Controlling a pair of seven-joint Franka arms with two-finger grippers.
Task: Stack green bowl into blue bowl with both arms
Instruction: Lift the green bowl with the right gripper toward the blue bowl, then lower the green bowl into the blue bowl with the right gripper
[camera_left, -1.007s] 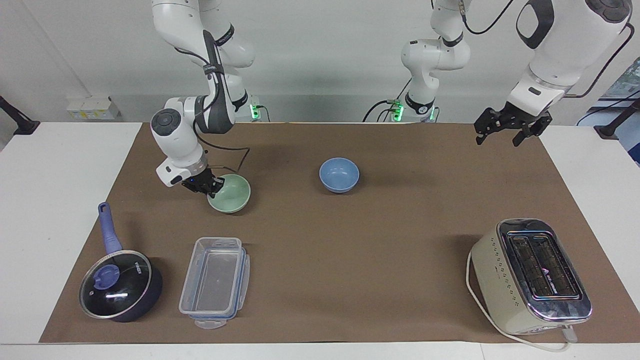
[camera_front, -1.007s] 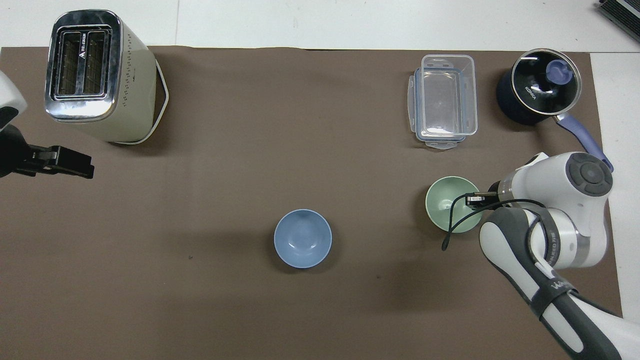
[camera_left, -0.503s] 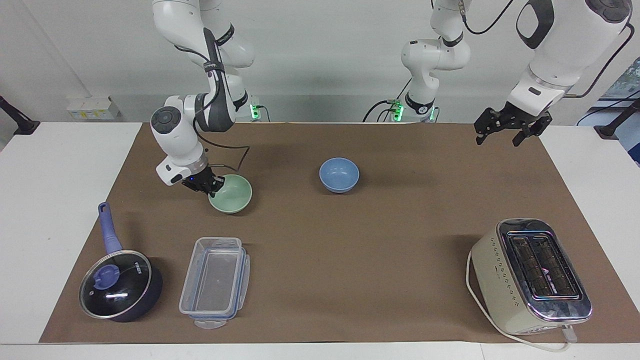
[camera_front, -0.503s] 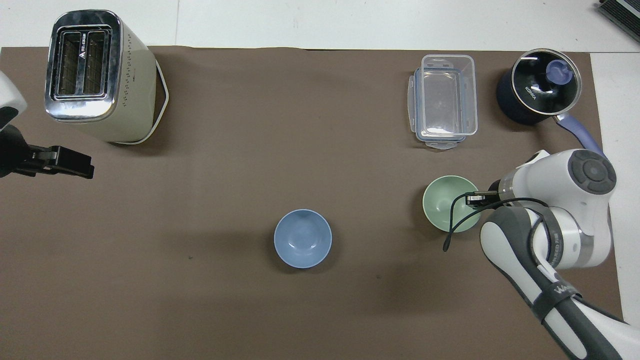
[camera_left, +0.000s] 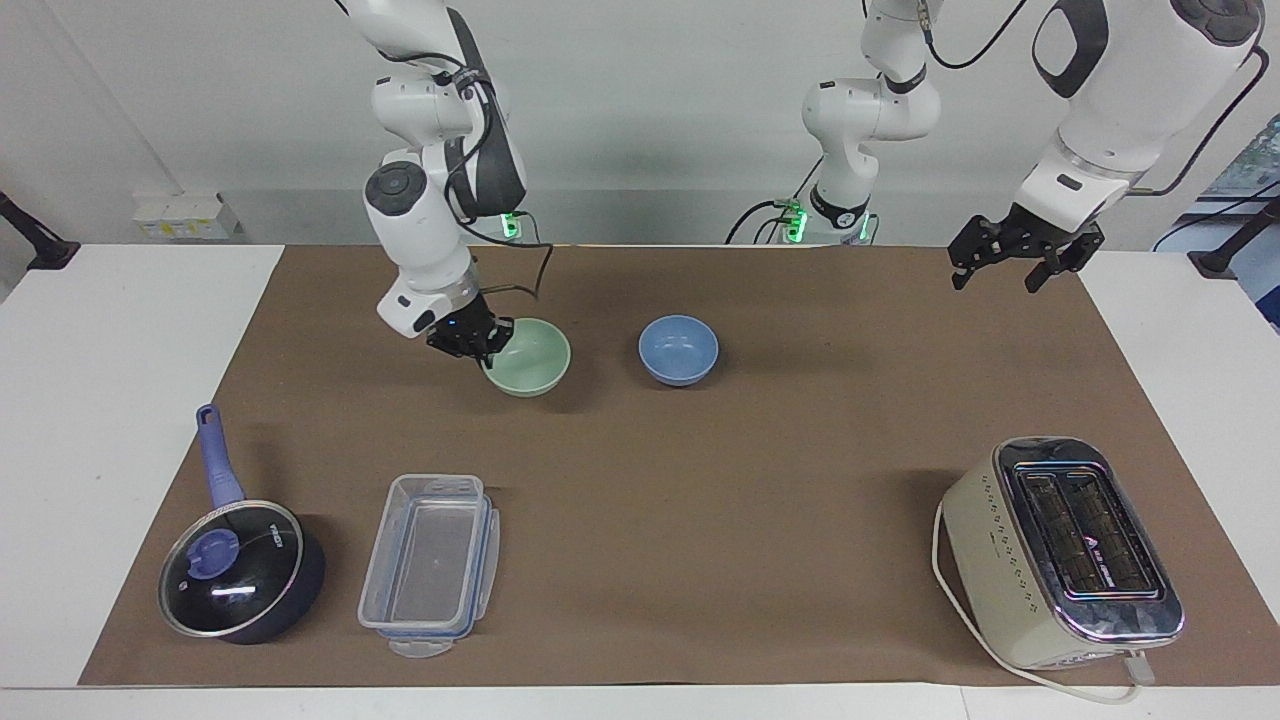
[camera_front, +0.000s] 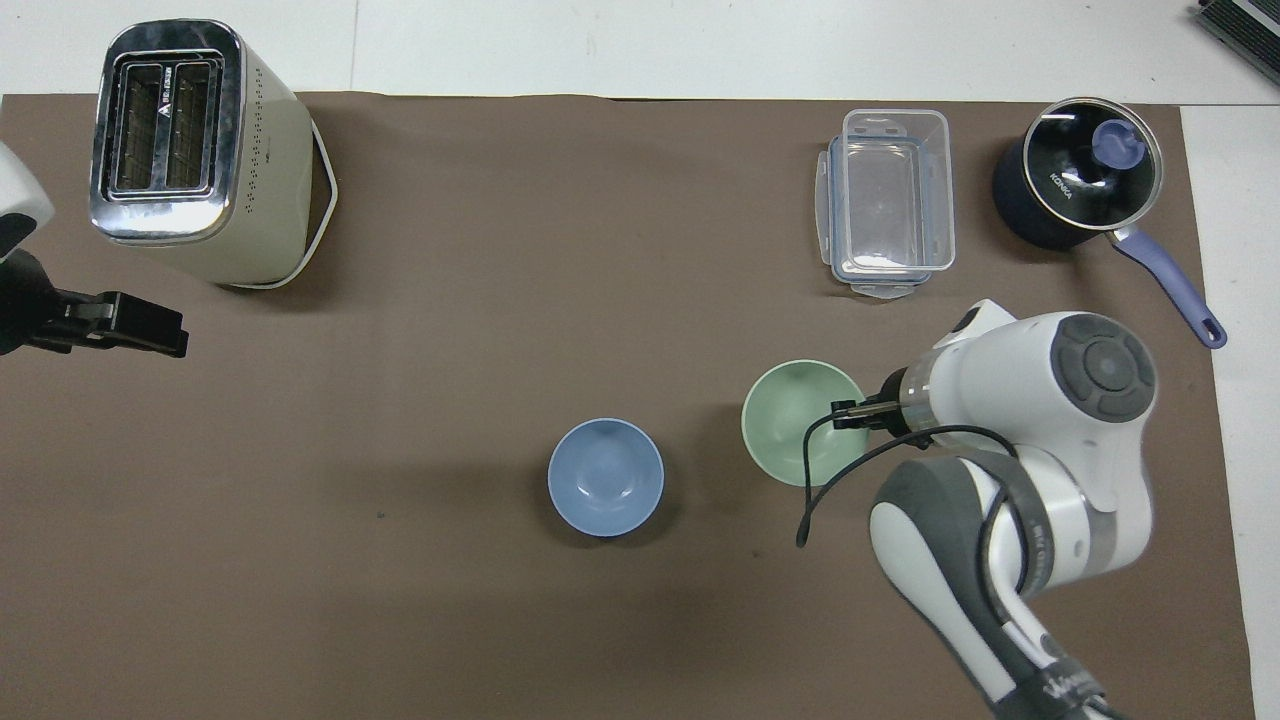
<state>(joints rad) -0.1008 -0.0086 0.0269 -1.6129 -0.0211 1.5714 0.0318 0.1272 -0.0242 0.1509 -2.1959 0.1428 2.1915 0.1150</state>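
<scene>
Brown-matted table (camera_left: 700, 480) carries blue bowl (camera_left: 678, 349), toaster (camera_left: 1062, 551), container (camera_left: 430, 563), saucepan (camera_left: 238, 566).

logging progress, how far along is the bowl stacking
Done: the right hand has gripped the green bowl by its rim and holds it lifted. In hand: the bowl hangs over the mat, beside the blue bowl but apart from it. Left: carrying it over and setting it inside the blue bowl, which is empty. The left hand waits, open, above its end of the table.
</scene>
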